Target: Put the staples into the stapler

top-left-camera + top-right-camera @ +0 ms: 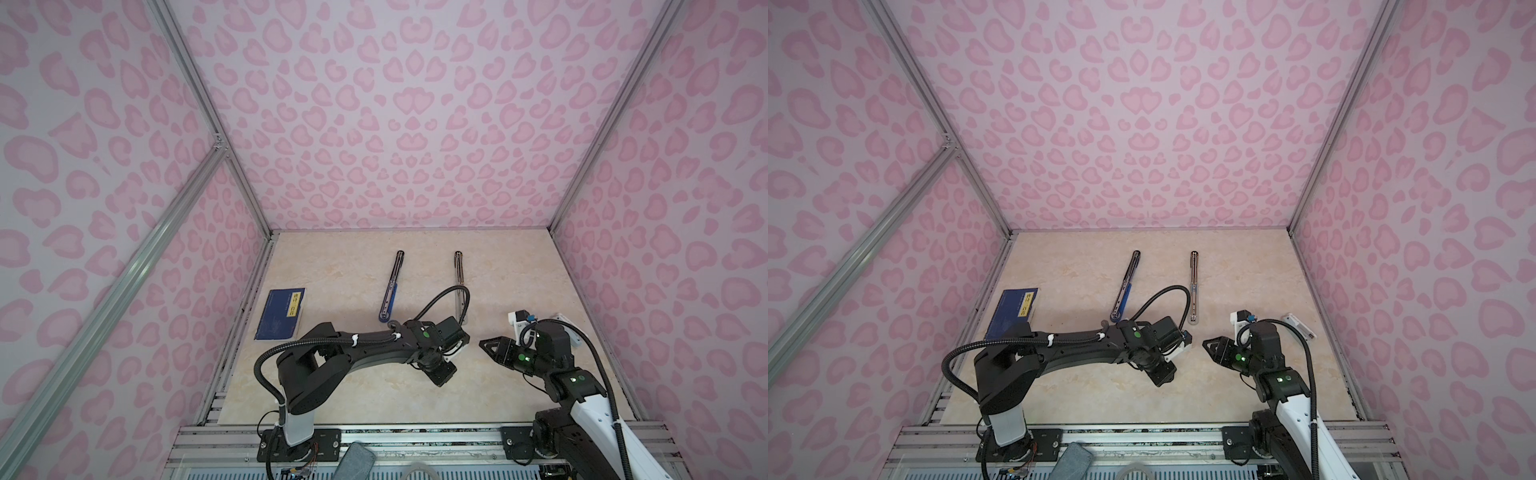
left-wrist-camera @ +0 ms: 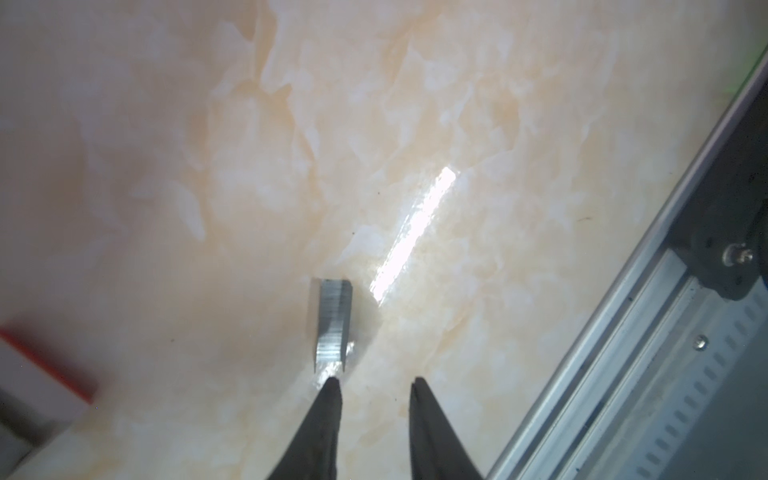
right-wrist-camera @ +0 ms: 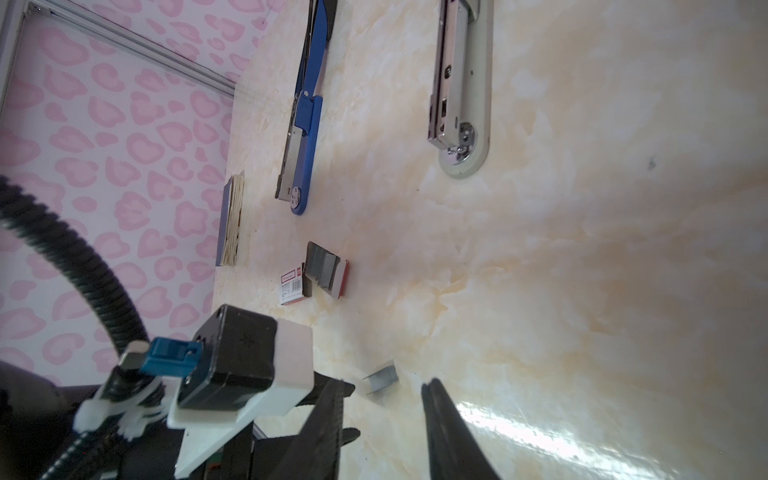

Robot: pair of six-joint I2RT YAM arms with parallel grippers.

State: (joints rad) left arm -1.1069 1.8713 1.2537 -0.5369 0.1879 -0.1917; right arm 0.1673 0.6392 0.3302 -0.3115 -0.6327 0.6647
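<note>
Left claw [image 2: 374, 388]: jaws partly open, nothing between them. A short grey staple strip [image 2: 332, 324] lies on the tabletop [image 2: 498, 124] right at the tip of 1 fingertip [image 2: 332, 403]. Touching or just off it, can't tell. Either way it's offset to 1 side, not centred in the gap.

Right claw [image 1: 487, 345]: also partly open and empty, pointing at the left claw from close by. In its wrist view the strip sits just ahead of its tips.

Further out: staple tray [image 3: 326, 266] with more grey strips, slid out beside its white red-label sleeve [image 3: 293, 286]. Beyond that, 2 staplers lying opened out: blue stapler [image 1: 390, 291] and grey stapler [image 1: 458, 286]. Dark blue booklet [image 1: 280, 313] sits off by the left wall, not relevant.

Step, as I read it: picking up the loose strip, loading not started.

Next move needs:
- Shift the left claw sideways so the strip sits between the jaws.
- Close across its narrow width.
- Lift level. Thin metal on a glossy tabletop will probably skate.
- Line it up lengthwise with an open magazine rail.
</note>
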